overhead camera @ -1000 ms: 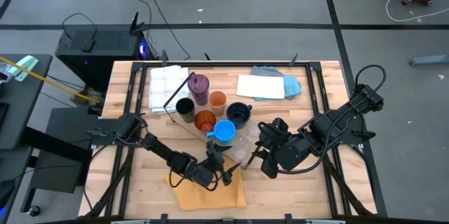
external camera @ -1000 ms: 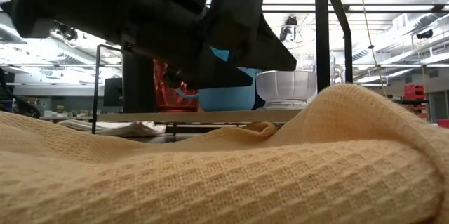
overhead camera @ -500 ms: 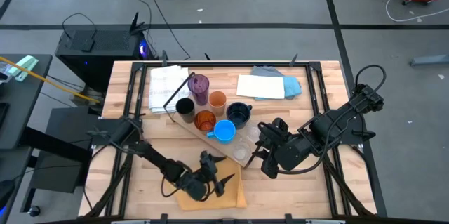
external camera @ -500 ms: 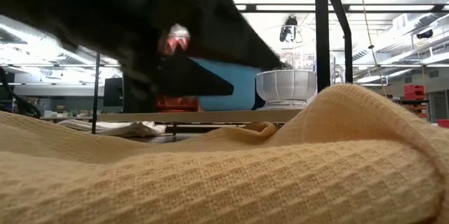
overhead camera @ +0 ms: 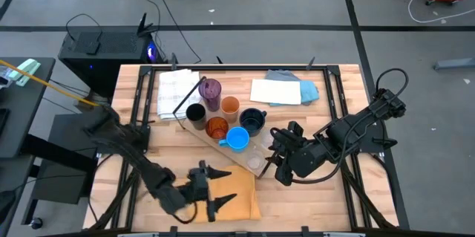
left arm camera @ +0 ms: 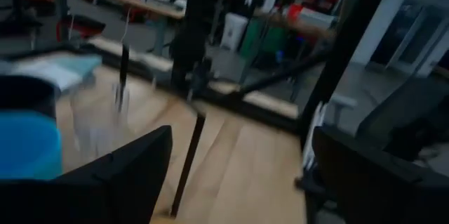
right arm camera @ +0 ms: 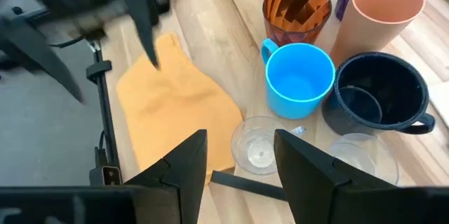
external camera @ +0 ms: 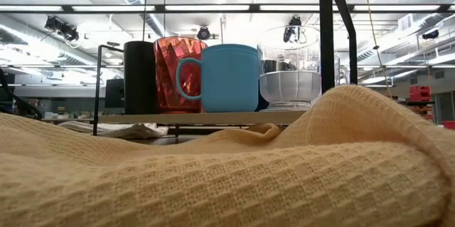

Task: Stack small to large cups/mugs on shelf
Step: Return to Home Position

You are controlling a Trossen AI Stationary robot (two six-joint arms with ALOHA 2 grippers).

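Observation:
The cups stand on the shelf [overhead camera: 194,128], a light-wood board lying aslant mid-table: purple tumbler [overhead camera: 212,90], light orange cup [overhead camera: 231,106], black cup [overhead camera: 195,113], amber ribbed cup [overhead camera: 217,127], navy mug [overhead camera: 253,120], bright blue mug [overhead camera: 237,140] and clear glasses [overhead camera: 256,163]. My left gripper [overhead camera: 221,186] hovers open over the yellow cloth [overhead camera: 239,201] near the front edge, clear of the cups. My right gripper [right arm camera: 240,143] stands open above a clear glass [right arm camera: 258,148] at the shelf's near end, touching nothing. The low view shows the black cup [external camera: 138,76], amber cup [external camera: 181,74], blue mug [external camera: 227,77] and a glass [external camera: 288,77] in a row.
A white cloth [overhead camera: 177,92] lies at the far left, and white and blue cloths [overhead camera: 283,91] at the far right. Thin black rods [external camera: 98,88] rise at the shelf's ends. Black frame bars [overhead camera: 332,99] run along the table's sides. Bare wood lies at the near right.
My left gripper has drawn back from the bright blue mug toward the table's near-left corner and risen, staying open. It now hovers over the yellow cloth and has left the low view, which shows the row of cups uncovered. The cups have kept their places.

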